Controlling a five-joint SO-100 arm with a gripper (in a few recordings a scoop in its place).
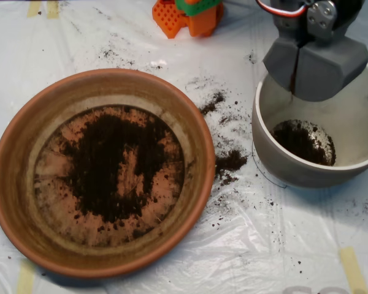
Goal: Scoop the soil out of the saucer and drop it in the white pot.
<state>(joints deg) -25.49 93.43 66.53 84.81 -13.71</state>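
On the left, saucer (15, 184) sits on plastic sheet (264, 245), soil (110, 165) spread thin over its floor, thickest in the middle, bare terracotta patches showing through. Between the two vessels, spilled soil (231, 160) in clumps and specks on the sheet, one clump just beside the saucer rim. Top centre, orange and green plastic piece (187, 13), well apart from the work. On the right, white pot (282, 162) with a small dark heap of soil on its bottom. Scoop (314, 61) hovers over the pot's back rim, halves pressed together with only a dark seam between them; contents hidden, can't say if it carries anything. Risks, as I judge: scoop hangs near the rim, not the centre, so a release here could shed crumbs outside. Remaining soil is a thin layer, so a shallow pass may just smear it.
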